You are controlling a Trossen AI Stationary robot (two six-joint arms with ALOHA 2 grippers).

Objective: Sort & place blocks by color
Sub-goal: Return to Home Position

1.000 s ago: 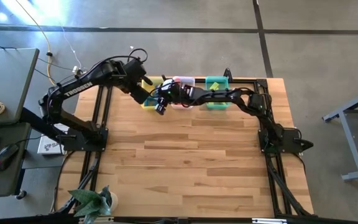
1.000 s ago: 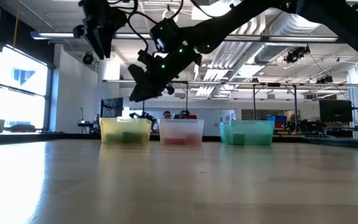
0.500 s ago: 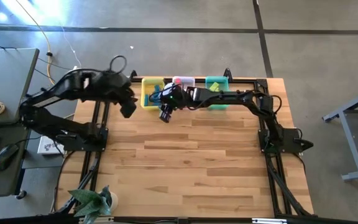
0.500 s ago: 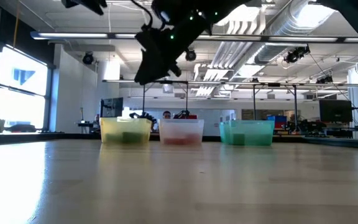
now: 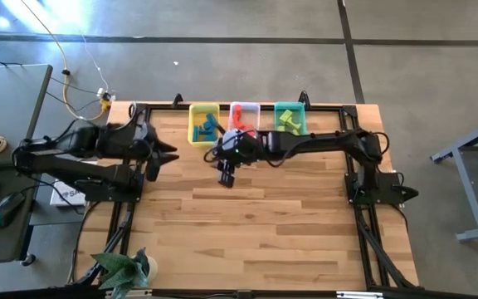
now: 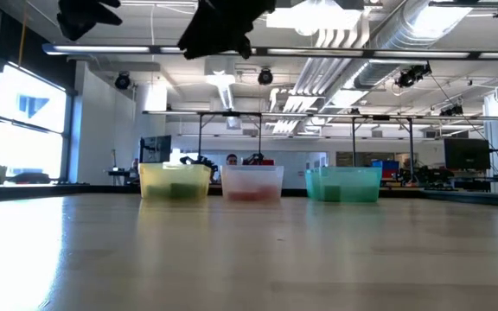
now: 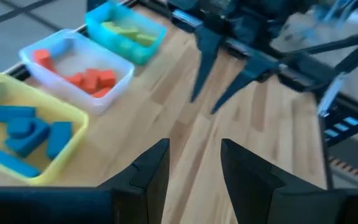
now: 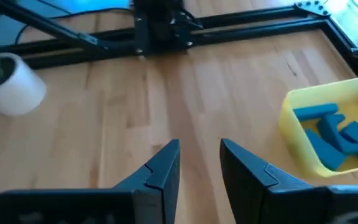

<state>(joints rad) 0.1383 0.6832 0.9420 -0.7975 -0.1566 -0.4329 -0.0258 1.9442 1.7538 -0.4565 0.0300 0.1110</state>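
Observation:
The blocks lie sorted in three bins at the table's far edge. Blue blocks (image 5: 207, 127) lie in the yellow bin (image 5: 194, 116), red-orange blocks (image 5: 240, 121) in the clear bin (image 5: 247, 106), and yellow-green blocks (image 5: 288, 123) in the teal bin (image 5: 290, 106). They also show in the left wrist view: blue (image 7: 25, 132), red-orange (image 7: 87, 79), yellow-green (image 7: 126, 32). My left gripper (image 5: 158, 158) is open and empty, high over the table's left edge. My right gripper (image 5: 226, 172) is open and empty, high above the table, just on the near side of the yellow and clear bins.
A potted plant in a white cup (image 5: 127, 270) stands at the table's near left corner and shows in the right wrist view (image 8: 14, 87). Black frame rails (image 5: 363, 216) run along the table's left and right sides. Bare wood (image 5: 256, 224) lies between the bins and the near edge.
My left gripper has drawn back from over the yellow bin toward the table's left edge. My right gripper has moved from the bins toward the near edge and has risen. The blocks and bins have stayed in place.

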